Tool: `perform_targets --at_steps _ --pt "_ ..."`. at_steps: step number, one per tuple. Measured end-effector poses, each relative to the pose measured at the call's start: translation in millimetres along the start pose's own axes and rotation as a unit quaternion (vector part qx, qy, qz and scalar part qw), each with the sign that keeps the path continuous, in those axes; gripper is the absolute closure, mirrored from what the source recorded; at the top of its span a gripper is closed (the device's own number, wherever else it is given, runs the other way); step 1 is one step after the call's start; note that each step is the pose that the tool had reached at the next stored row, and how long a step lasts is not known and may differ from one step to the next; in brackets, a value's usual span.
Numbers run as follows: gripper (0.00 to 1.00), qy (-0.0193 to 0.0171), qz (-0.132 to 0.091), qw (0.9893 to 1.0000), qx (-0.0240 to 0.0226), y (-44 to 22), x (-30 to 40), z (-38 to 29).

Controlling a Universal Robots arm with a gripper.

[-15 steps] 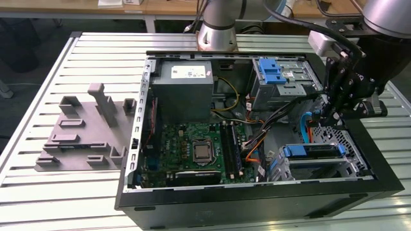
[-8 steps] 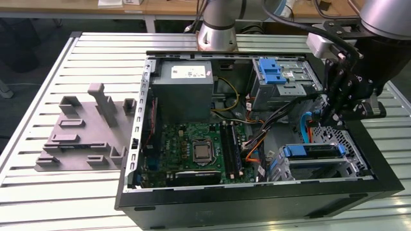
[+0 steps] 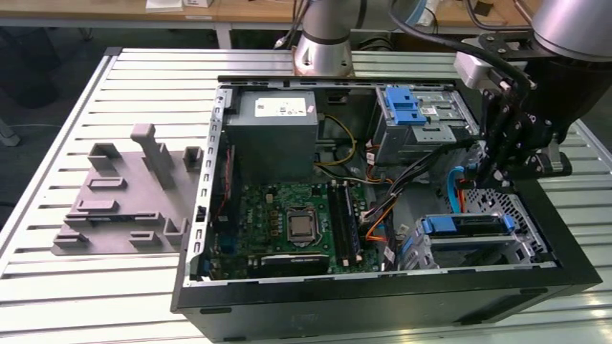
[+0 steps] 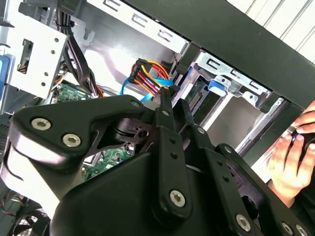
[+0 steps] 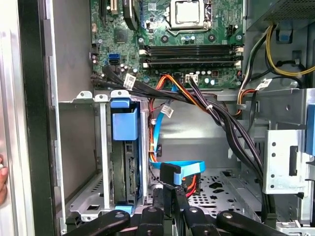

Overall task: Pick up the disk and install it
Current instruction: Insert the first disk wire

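Fingers (image 5: pixel 170 204) look slightly open around nothing, gripper (image 3: pixel 492 172) hovering inside the open PC case (image 3: pixel 383 304) near its right edge, and the disk (image 5: pixel 124 157) already sits edge-on in the drive cage (image 5: pixel 101 147), so I'd guess install's basically finishing, just needs seating checked.

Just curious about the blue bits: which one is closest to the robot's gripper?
The blue cable, just beside the gripper; the blue latch sits farther off, by the grey box.
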State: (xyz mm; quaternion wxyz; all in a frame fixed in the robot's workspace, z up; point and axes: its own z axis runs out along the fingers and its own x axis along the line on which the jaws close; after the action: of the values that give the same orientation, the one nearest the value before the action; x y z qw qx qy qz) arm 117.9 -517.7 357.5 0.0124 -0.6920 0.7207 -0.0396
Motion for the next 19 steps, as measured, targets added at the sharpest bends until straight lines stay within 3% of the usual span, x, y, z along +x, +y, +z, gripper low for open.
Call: perform_targets --at_steps 5,6,11,16,19 --pt "0.75 0.0014 0.0 1.0 0.0003 0.4 -0.1 -0.2" --pt "0.69 0.0016 0.0 1.0 0.0003 0.6 -0.2 -0.5" --pt "0.69 0.0019 0.0 1.0 0.0006 2.7 -3.7 -0.9" --pt "0.69 0.0058 0.002 1.0 0.0008 3.0 -11.1 -1.0" --pt "0.69 0.0132 0.002 0.9999 0.0012 3.1 -11.5 -0.5"
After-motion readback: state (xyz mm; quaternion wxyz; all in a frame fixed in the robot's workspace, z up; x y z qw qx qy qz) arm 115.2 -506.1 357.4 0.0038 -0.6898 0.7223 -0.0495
